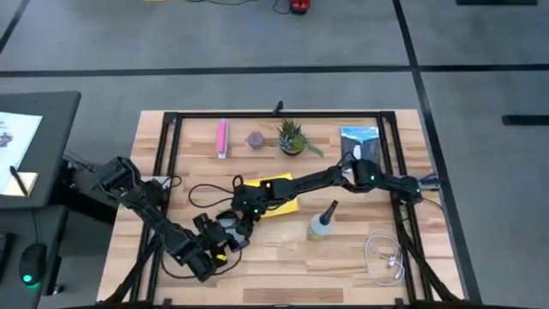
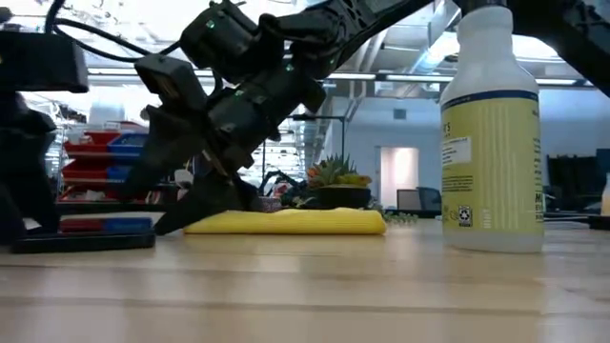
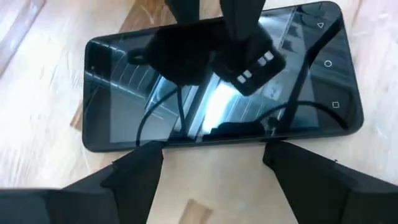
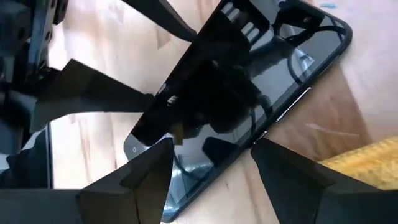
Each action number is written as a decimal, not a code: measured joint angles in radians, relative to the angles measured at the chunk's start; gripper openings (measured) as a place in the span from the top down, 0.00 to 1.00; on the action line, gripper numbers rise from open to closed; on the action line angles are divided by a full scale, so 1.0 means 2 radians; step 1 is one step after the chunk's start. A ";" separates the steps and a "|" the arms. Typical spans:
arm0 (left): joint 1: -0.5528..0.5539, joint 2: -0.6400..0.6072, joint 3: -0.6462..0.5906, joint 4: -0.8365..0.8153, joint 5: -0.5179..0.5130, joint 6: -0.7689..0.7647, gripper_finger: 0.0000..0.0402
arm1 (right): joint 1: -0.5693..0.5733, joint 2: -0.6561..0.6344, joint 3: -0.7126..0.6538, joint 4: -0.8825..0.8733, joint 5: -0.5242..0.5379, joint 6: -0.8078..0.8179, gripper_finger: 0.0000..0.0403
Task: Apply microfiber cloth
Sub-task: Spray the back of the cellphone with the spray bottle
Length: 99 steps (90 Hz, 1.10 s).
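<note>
From above, I have the microfiber cloth [image 1: 280, 196] lying flat near the table's [image 1: 360, 275] middle. The right gripper [image 1: 233, 212] sits just off the cloth's 8 o'clock corner, and the left gripper [image 1: 225, 240] is close below it at 6 o'clock. The spray bottle [image 1: 322, 225] stands at the cloth's 4 o'clock, the pink bar [image 1: 222, 137] and potted plant [image 1: 292, 137] near the far edge.

At table level, I see the cloth [image 2: 291, 222] folded low on the wood, a dark gripper [image 2: 195, 205] reaching down at its 9 o'clock end, the bottle [image 2: 493, 129] well to 3 o'clock.

My left wrist camera shows the black phone [image 3: 217, 81] flat on the table, left fingers [image 3: 134, 177] spread wide, gripping nothing.

The right wrist camera shows the phone [image 4: 249, 93] too, right fingers [image 4: 149, 177] wide and empty, the cloth's [image 4: 367, 163] edge beside it.
</note>
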 joint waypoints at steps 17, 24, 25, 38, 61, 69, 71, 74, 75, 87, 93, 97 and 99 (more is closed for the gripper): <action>0.009 0.000 0.000 0.024 -0.003 0.031 0.31 | 0.002 0.000 -0.001 0.011 -0.002 -0.010 0.46; 0.009 0.001 -0.001 0.024 -0.004 0.030 0.31 | 0.003 0.000 -0.001 0.013 -0.002 -0.013 0.46; 0.009 0.001 -0.001 0.024 -0.004 0.029 0.31 | 0.003 0.000 -0.001 0.013 -0.002 -0.013 0.46; 0.008 0.001 -0.001 0.024 -0.006 0.026 0.31 | 0.003 0.000 -0.001 0.014 -0.016 -0.023 0.46; 0.008 0.001 -0.001 0.024 -0.007 0.024 0.31 | 0.006 -0.002 -0.001 0.012 -0.019 -0.018 0.46; 0.008 0.001 -0.001 0.025 -0.008 0.024 0.31 | 0.006 -0.001 -0.001 0.016 -0.028 -0.016 0.46; 0.008 0.001 -0.001 0.025 -0.008 0.023 0.31 | 0.006 -0.001 -0.001 0.018 -0.032 -0.018 0.46; 0.008 0.001 -0.001 0.025 -0.008 0.023 0.31 | 0.007 -0.001 -0.001 0.020 -0.035 -0.021 0.46; 0.008 0.001 -0.001 0.025 -0.008 0.023 0.31 | 0.007 -0.001 -0.001 0.020 -0.035 -0.021 0.46; 0.008 0.001 -0.001 0.025 -0.008 0.023 0.31 | 0.009 -0.002 -0.001 0.016 -0.034 -0.021 0.46; 0.008 0.001 -0.001 0.025 -0.008 0.023 0.31 | 0.008 -0.003 -0.001 0.015 -0.032 -0.016 0.46; 0.008 0.001 -0.001 0.025 -0.008 0.023 0.31 | 0.008 -0.003 -0.001 0.015 -0.032 -0.015 0.46; 0.008 0.001 -0.001 0.025 -0.008 0.023 0.31 | 0.008 -0.003 -0.001 0.015 -0.032 -0.014 0.46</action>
